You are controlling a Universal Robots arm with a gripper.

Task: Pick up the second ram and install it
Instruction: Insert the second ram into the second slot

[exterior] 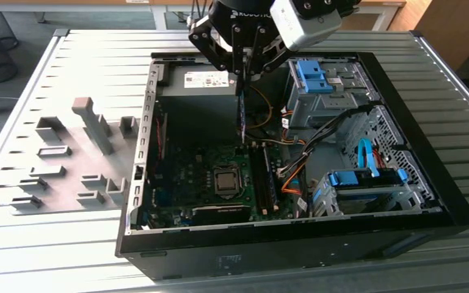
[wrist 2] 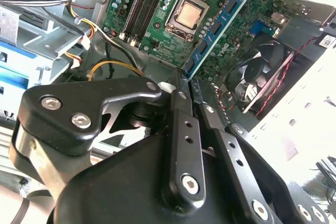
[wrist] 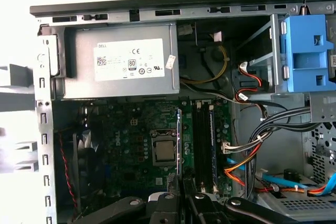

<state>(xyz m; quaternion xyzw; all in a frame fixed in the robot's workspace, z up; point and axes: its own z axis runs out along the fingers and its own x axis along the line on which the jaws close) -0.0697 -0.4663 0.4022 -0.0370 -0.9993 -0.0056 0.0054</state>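
Blue-green second ram (wrist 2: pixel 218 24) clamped in pincer (wrist 2: pixel 188 85), above motherboard (exterior: pixel 210 177)

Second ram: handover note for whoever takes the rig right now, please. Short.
Gripper: jaws shut on the second ram, held edge-on and roughly upright, hanging above the motherboard inside the open PC case.
The stick's lower end is over the far end of the memory slots; the second wrist view shows it off the board, not in a slot.
Done: pickup.
Left: seating it. One stick appears already in a slot.
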